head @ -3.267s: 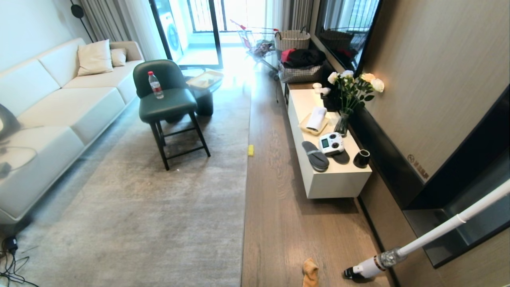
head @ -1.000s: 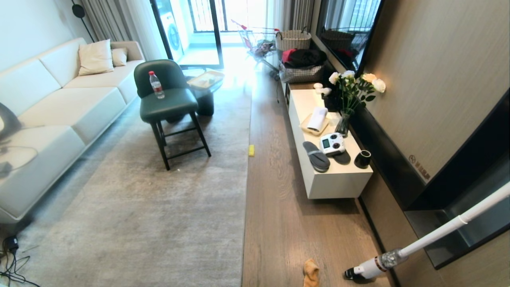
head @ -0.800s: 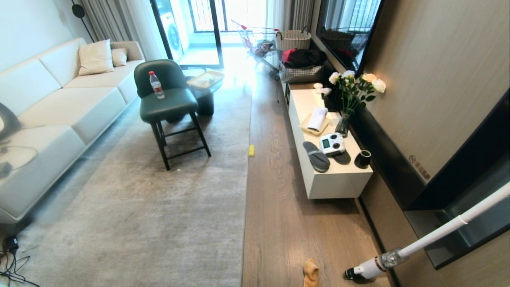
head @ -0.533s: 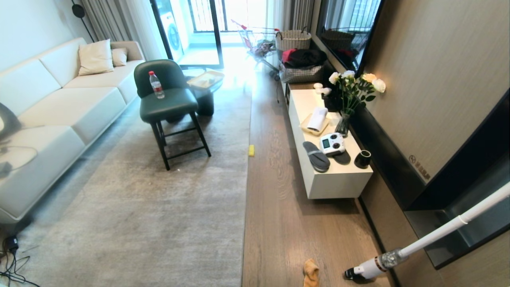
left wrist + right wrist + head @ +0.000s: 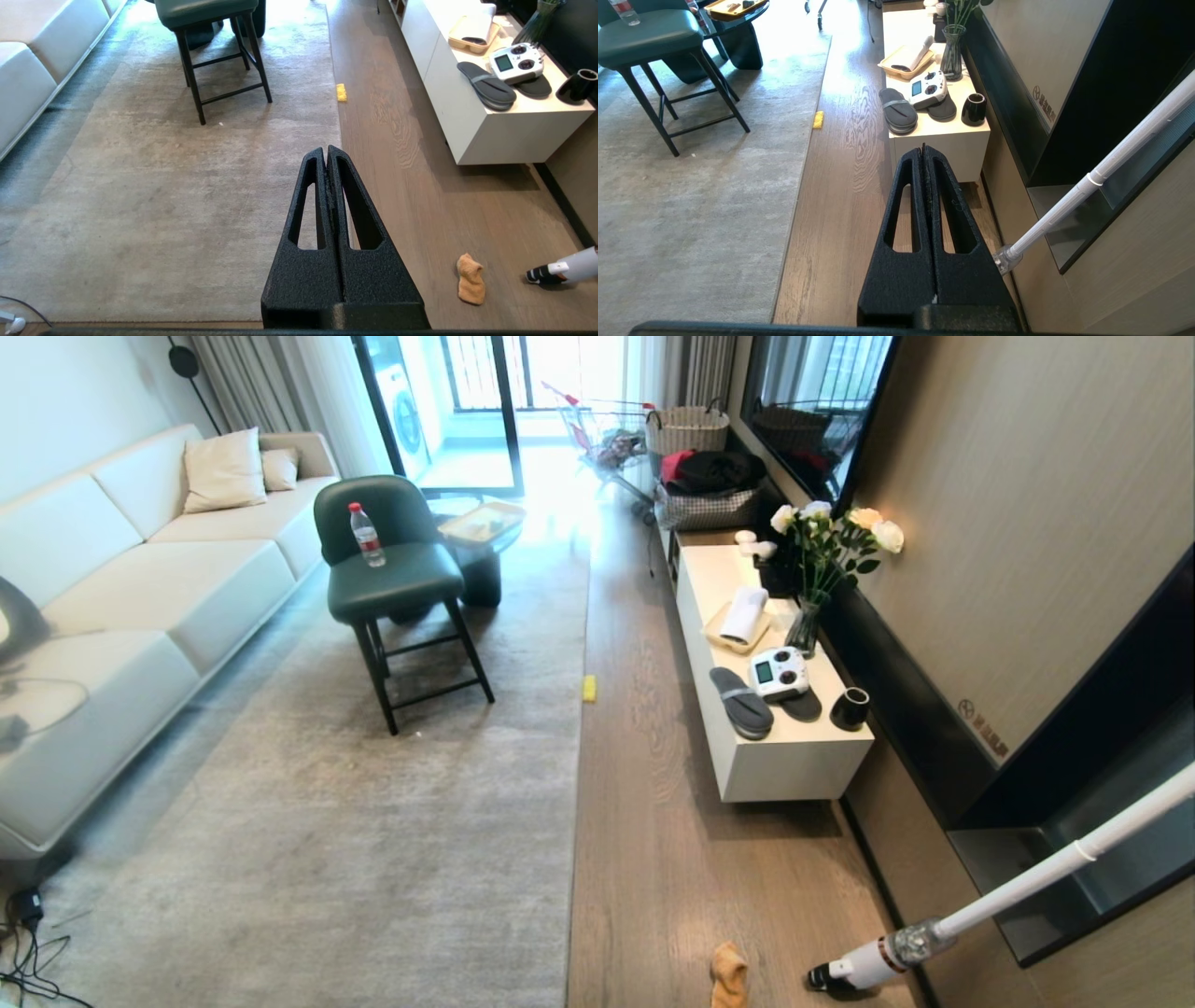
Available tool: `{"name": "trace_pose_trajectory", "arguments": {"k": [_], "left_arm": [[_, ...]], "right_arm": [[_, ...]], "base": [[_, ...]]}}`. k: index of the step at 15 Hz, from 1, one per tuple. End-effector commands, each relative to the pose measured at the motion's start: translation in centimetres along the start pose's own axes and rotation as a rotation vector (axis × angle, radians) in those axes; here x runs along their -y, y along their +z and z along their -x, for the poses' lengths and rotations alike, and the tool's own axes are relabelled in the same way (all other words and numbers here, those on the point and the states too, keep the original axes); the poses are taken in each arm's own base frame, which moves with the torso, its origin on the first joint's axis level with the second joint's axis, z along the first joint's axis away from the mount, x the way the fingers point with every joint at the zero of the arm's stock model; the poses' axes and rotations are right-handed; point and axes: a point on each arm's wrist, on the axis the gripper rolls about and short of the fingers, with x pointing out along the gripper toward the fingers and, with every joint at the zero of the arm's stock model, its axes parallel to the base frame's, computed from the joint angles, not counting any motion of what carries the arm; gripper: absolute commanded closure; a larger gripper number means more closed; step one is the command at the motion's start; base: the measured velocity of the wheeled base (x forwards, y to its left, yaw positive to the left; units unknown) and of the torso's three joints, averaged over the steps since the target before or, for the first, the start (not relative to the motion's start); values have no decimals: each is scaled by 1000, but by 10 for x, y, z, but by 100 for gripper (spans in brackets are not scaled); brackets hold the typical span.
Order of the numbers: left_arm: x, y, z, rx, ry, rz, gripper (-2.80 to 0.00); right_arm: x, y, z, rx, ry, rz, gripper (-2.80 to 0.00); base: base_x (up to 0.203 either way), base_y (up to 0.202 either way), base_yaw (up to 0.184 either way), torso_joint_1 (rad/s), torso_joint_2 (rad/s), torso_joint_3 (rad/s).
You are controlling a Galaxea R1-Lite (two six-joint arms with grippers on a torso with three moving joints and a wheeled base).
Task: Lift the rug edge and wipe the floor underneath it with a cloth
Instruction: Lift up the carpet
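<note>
Here the cloth [image 5: 728, 974] lies on the floor [image 5: 653, 859] beside the rug edge [image 5: 571, 821] (both tools pressed together, empty).

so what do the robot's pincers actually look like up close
Both look the same. The left pincer and the right pincer are matte black with a rough, grainy texture. Each has two long wedge-shaped fingers tapering to a narrow tip, with an elongated slot cut through each finger, rising from a broad black base. No cables or markings show, and neither arm appears in the head view.
</note>
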Motion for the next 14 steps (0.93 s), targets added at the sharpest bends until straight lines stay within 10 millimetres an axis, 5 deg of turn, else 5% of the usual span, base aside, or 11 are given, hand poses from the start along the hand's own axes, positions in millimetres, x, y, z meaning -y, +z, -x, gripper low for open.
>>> {"name": "trace_pose_trajectory", "arguments": {"k": [1, 14], "left_arm": [[0, 0, 0, -1, 0, 0, 0], [0, 0, 0, -1, 0, 0, 0]], "right_arm": [[0, 0, 0, 0, 0, 0, 0], [0, 0, 0, 0, 0, -2, 0]], "base": [[0, 0, 0, 0, 0, 0], [0, 0, 0, 0, 0, 0]]}}
